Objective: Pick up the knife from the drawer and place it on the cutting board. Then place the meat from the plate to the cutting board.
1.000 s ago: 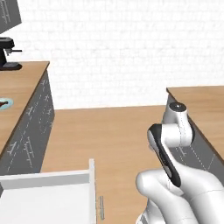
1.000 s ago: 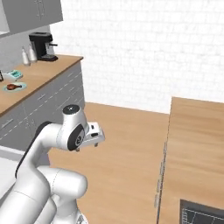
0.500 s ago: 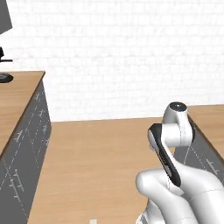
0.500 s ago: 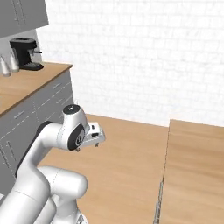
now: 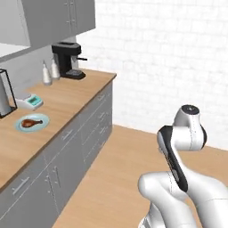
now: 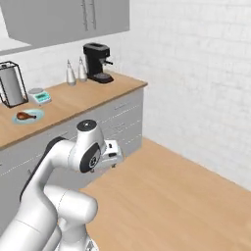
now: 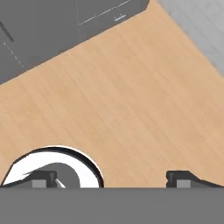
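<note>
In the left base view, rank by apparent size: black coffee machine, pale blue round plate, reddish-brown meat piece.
1. Black coffee machine, though it stands farther from the camera.
2. Pale blue round plate.
3. Reddish-brown meat piece, lying within the plate's rim.

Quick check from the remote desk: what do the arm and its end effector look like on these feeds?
The arm is glossy white with rounded links, a dark band along one link and dark-capped joints. The end effector has two small dark finger tips. No cables or markings show.

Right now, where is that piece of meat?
The meat lies on a pale blue plate on the wooden counter, at the left of both base views. A small scale and a wire-framed paper towel holder stand just behind it.
</note>
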Tool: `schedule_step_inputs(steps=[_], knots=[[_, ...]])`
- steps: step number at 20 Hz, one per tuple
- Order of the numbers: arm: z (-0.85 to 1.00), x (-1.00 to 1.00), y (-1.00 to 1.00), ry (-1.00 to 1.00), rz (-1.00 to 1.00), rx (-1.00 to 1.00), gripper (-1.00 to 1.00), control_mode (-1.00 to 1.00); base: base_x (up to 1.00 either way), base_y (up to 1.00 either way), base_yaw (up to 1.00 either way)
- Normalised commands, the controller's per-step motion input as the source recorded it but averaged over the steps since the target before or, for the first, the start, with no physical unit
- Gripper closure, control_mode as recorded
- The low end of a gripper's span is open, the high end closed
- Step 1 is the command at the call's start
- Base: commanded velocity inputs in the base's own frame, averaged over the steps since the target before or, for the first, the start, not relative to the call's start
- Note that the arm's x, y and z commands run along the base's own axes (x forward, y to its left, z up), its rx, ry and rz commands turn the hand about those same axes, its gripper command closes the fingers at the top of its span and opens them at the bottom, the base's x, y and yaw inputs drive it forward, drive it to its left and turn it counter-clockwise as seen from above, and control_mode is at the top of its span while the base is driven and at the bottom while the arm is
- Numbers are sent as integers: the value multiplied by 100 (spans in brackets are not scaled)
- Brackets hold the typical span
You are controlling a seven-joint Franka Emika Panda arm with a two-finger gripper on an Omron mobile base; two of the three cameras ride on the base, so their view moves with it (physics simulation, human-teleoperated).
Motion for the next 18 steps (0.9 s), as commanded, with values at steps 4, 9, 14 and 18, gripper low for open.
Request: schedule_step_inputs(steps=[4, 9, 14, 18], knots=[[0, 0, 0, 0, 0, 0, -100, 100, 92, -9, 77], [0, 0, 0, 0, 0, 0, -100, 100, 100, -12, 71], [0, 0, 0, 0, 0, 0, -100, 100, 99, -17, 65], [0, 0, 0, 0, 0, 0, -100, 100, 76, -15, 74]])
